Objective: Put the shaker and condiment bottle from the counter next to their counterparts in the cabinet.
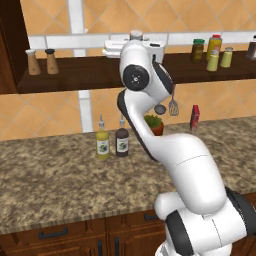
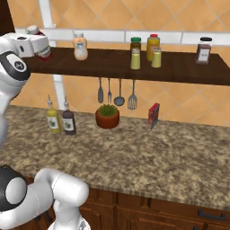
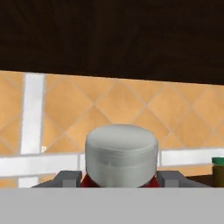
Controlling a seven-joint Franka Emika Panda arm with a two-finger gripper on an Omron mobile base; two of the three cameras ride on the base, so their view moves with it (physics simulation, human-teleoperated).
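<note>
Orange wall tiles back the dark shelf (image 2: 179, 67). Hand (image 2: 39, 47) is clamped on the red bottle (image 3: 121, 155), held at shelf level. Keep it upright; set it beside the tan-filled bottle (image 2: 80, 46).

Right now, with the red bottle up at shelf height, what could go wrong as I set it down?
1. The fingers hold the condiment bottle high on its body, below the white cap; it may tip on release.
2. The bottle hangs at the cabinet shelf's left stretch, apart from the tan-filled bottle. Sliding closer could knock that one over.
3. The shaker pair stands further left; a wide arm swing might sweep it off.
</note>
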